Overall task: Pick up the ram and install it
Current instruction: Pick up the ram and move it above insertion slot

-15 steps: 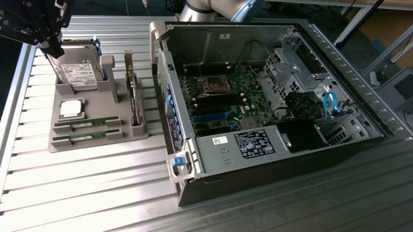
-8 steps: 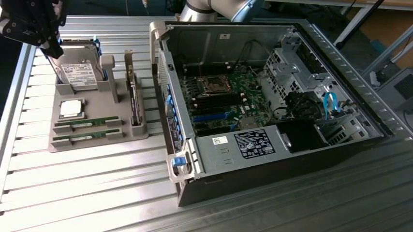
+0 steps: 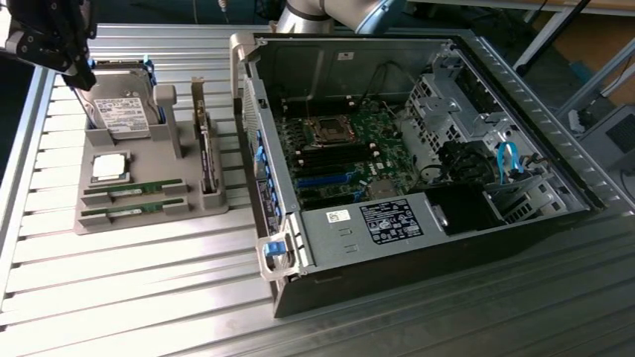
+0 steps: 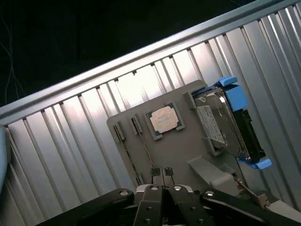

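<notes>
My gripper (image 4: 162,173) hangs above the grey tray (image 4: 181,147), its two fingertips pressed together. On the tray, a square silver chip (image 4: 164,118) lies flat in its recess. Beside it, a hard drive (image 4: 212,125) in a blue bracket (image 4: 236,96) stands on edge. The tray rests on a ribbed metal table (image 4: 70,136).

Green ram sticks (image 3: 134,190) lie in the grey plastic tray (image 3: 149,160), at the exterior view's left of the open metal computer case (image 3: 328,63).

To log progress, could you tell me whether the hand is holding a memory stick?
No, the hand is shut on nothing, and two memory sticks lie in the gray tray.
</notes>
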Tool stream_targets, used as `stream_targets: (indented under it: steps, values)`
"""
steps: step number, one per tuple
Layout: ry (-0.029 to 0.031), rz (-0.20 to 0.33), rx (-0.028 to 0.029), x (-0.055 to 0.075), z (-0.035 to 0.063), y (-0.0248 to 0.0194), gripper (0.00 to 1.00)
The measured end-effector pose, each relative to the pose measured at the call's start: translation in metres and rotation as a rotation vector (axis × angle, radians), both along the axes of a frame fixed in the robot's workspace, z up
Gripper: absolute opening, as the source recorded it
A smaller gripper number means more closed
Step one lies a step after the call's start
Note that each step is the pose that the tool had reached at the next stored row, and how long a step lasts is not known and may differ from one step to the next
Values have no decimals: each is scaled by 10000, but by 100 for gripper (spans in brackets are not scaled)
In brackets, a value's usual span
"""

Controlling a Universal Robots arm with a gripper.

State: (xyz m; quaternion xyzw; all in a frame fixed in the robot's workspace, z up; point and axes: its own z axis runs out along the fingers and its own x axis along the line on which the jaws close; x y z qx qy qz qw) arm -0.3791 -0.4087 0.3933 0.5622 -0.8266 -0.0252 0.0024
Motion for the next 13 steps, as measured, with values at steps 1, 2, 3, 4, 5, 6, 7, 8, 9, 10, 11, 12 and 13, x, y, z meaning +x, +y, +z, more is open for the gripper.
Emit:
stream_targets:
  steps: [1, 2, 3, 4, 5, 6, 7, 8, 9, 10, 11, 12, 13]
  values:
    - [0, 311, 1, 0, 0, 0, 10]
    - [0, 489, 0, 0, 0, 0, 10]
    - [-1, 629, 0, 0, 0, 0, 10]
    - [-1, 790, 1, 0, 0, 0, 10]
    - [0, 1011, 0, 0, 0, 0, 10]
    - [0, 1143, 0, 0, 0, 0, 10]
    - [0, 1281, 0, 0, 0, 0, 10]
    - [0, 1419, 0, 0, 0, 0, 10]
    - [0, 1549, 0, 0, 0, 0, 10]
    - [0, 1685, 0, 0, 0, 0, 10]
    - [0, 1805, 0, 0, 0, 0, 10]
    - [0, 1946, 0, 0, 0, 0, 10]
    - [0, 2095, 0, 0, 0, 0, 10]
